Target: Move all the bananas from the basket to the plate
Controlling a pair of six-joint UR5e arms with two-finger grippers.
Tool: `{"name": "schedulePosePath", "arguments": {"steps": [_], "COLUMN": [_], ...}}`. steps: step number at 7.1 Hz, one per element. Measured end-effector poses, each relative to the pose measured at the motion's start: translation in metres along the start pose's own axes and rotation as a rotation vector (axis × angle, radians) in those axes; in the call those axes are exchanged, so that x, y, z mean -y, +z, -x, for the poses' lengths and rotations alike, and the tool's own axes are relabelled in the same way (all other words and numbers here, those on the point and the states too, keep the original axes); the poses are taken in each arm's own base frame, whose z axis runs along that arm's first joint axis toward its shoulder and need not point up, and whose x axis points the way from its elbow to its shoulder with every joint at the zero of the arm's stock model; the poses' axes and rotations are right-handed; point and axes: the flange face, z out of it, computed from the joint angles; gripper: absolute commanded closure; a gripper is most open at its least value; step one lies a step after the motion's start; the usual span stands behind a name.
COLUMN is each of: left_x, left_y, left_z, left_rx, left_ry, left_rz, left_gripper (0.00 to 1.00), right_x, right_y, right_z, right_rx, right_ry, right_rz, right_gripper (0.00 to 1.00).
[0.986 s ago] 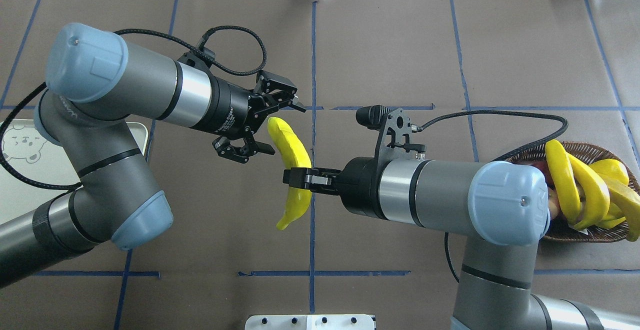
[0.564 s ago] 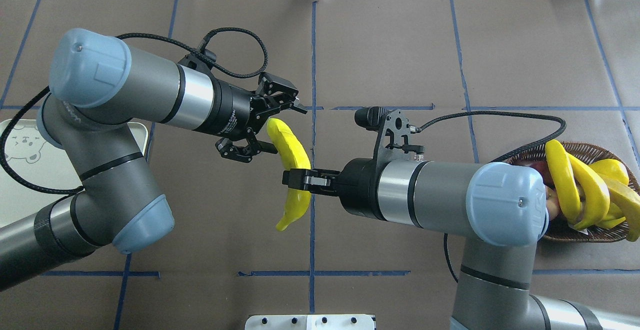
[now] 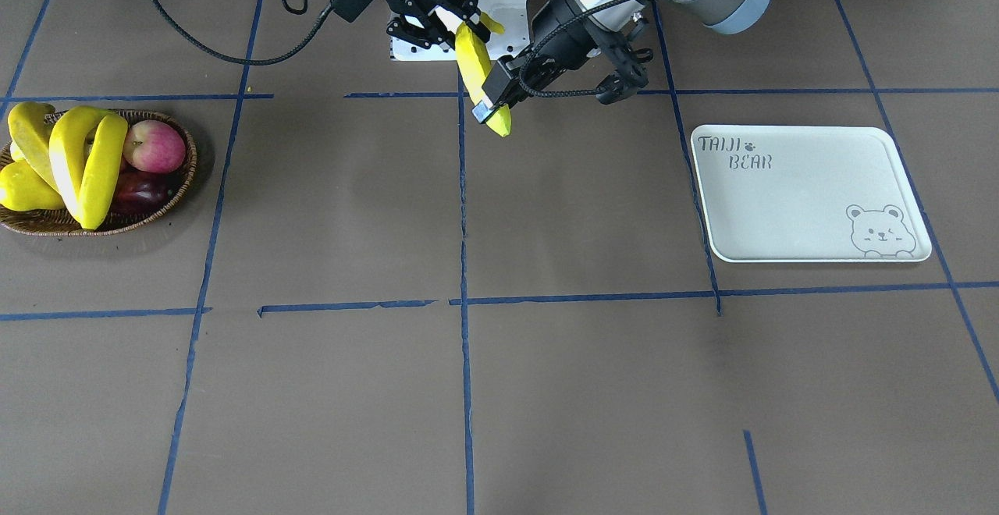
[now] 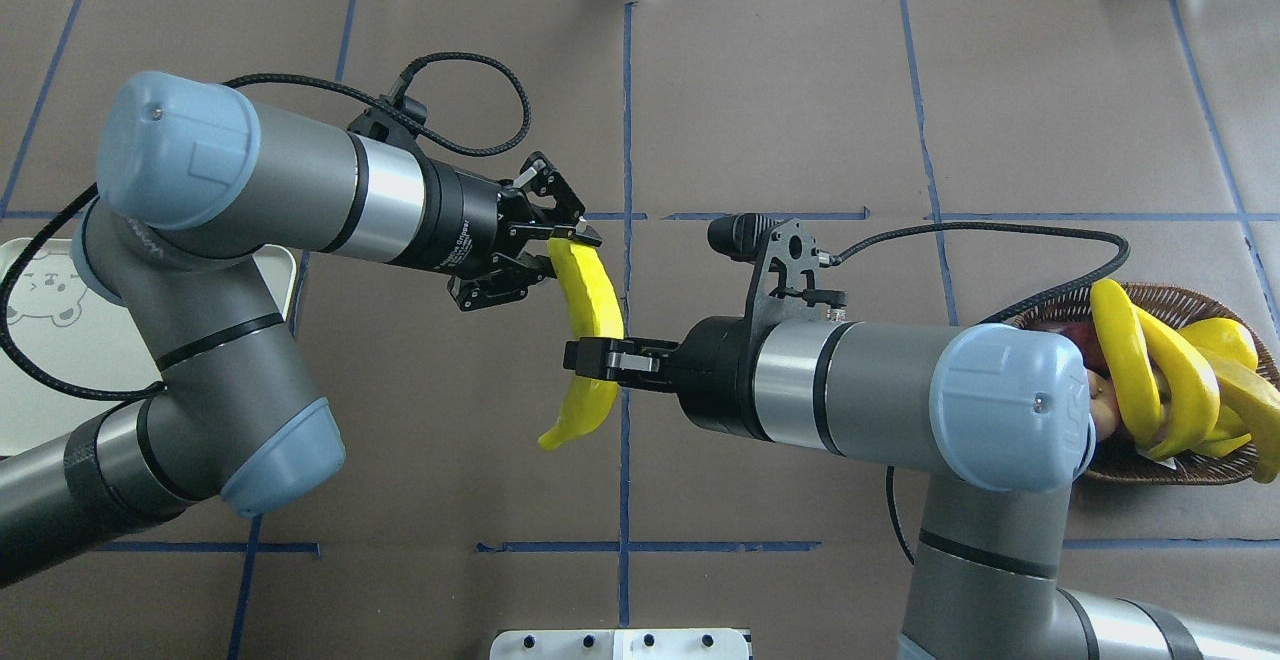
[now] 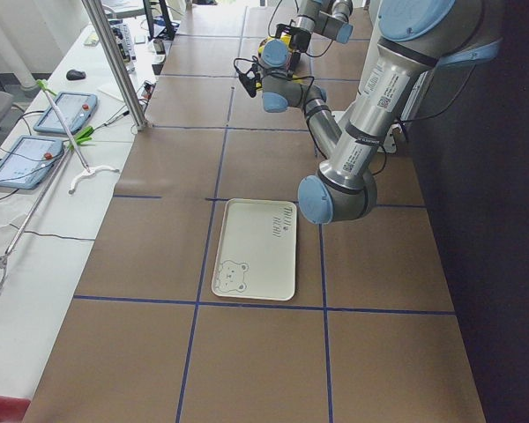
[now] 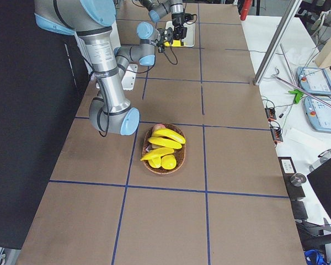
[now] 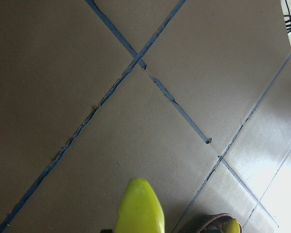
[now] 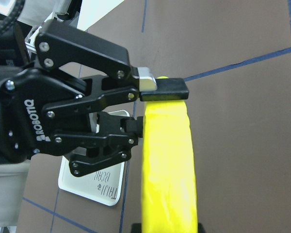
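One banana (image 4: pixel 590 305) hangs in the air over the table's middle, held by both grippers. My right gripper (image 4: pixel 592 358) is shut on its middle. My left gripper (image 4: pixel 562 250) is shut on its far end; the right wrist view shows the left gripper's fingers (image 8: pixel 162 88) pinching that end of the banana (image 8: pixel 167 165). Three more bananas (image 4: pixel 1130 360) lie in the wicker basket (image 4: pixel 1180 295) at the right, also shown in the front view (image 3: pixel 86 164). The white plate (image 3: pixel 796 195) is bare, and sits at the overhead view's left (image 4: pixel 30 410).
The basket (image 3: pixel 160 207) also holds a red apple (image 3: pixel 152 148), a dark red fruit (image 3: pixel 144 189) and a stubby yellow fruit (image 3: pixel 19 187). A white mounting plate (image 4: pixel 620 645) sits at the robot's base. Blue tape lines cross the brown table cover.
My left gripper moved in and closed on the banana's far end. The banana tilted a little, its near tip swinging left. The right gripper kept its hold and barely moved.
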Motion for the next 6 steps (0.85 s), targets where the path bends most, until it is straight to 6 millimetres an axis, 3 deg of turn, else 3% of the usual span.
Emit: {"name": "schedulePosePath", "arguments": {"steps": [3, 4, 6], "left_x": [0.003, 0.012, 0.046], "left_y": [-0.002, -0.004, -0.014], "left_z": [0.005, 0.014, 0.045], "left_rx": [0.007, 0.019, 0.063], "left_ry": [-0.001, -0.001, 0.021], "left_rz": [-0.005, -0.017, -0.068], "left_gripper": [1.0, 1.0, 1.0], "right_x": [0.008, 0.019, 0.06], "right_y": [-0.002, -0.007, -0.023], "right_z": [0.004, 0.0, -0.019], "right_rx": [-0.002, -0.015, -0.118], "right_ry": [0.004, 0.005, 0.03], "right_rz": [0.007, 0.037, 0.128], "right_gripper": [0.0, 0.0, 0.0]}}
